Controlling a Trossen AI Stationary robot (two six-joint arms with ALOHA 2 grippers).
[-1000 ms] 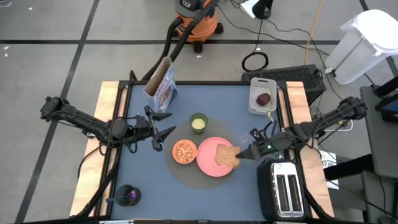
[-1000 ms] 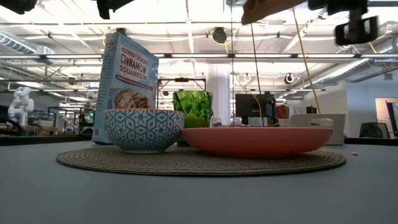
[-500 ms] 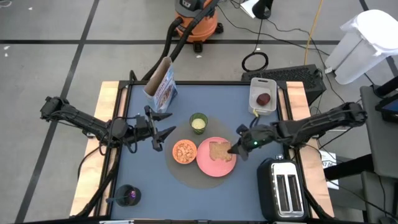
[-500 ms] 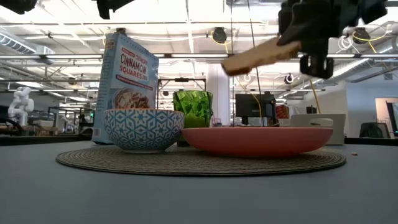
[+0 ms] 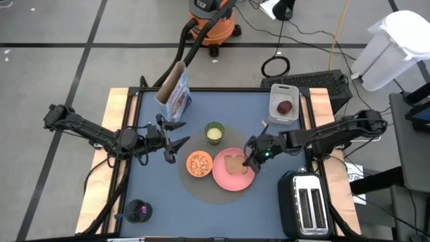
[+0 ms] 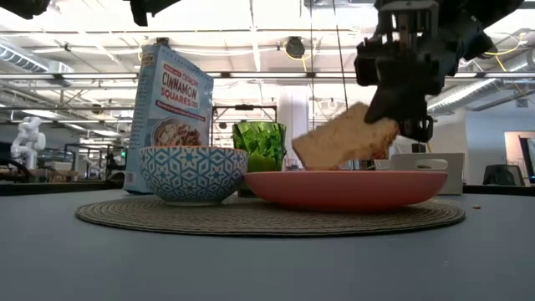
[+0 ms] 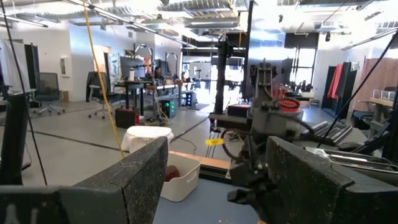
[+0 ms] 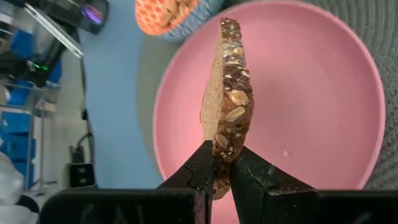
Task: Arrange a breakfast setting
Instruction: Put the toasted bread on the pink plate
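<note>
High view, landmark: pink plate (image 5: 232,176) on a round woven mat (image 5: 201,189), mid tabletop (image 5: 154,195).
High view, right claw (image 5: 250,160): over the plate's rim on the toaster side, clamped on the toast slice (image 5: 234,163).
High view, left claw (image 5: 176,144): fingers apart, holding nothing, well apart from the plate beyond the orange bowl (image 5: 199,164).
High view, neighbours: green cup (image 5: 214,133) just beside the plate; cereal box (image 5: 175,93) near the far tabletop edge; dark-red fruit (image 5: 285,107) in a white tray (image 5: 283,115) at the far right corner; toaster (image 5: 308,205) at the near right edge.
High view, open room: bare tabletop between plate and tray, and along the near edge in front of the mat.
Low view, writing: the cereal box (image 6: 170,117) reads "CINNAMON SQUARES".
Low view, toast (image 6: 344,137): tilted, lower corner at the plate (image 6: 343,189).
Left wrist view: fingers (image 7: 134,180) stand apart.
Right wrist view: fingers (image 8: 205,165) pinch the seeded toast (image 8: 225,99) edge-on over the plate (image 8: 311,106).
</note>
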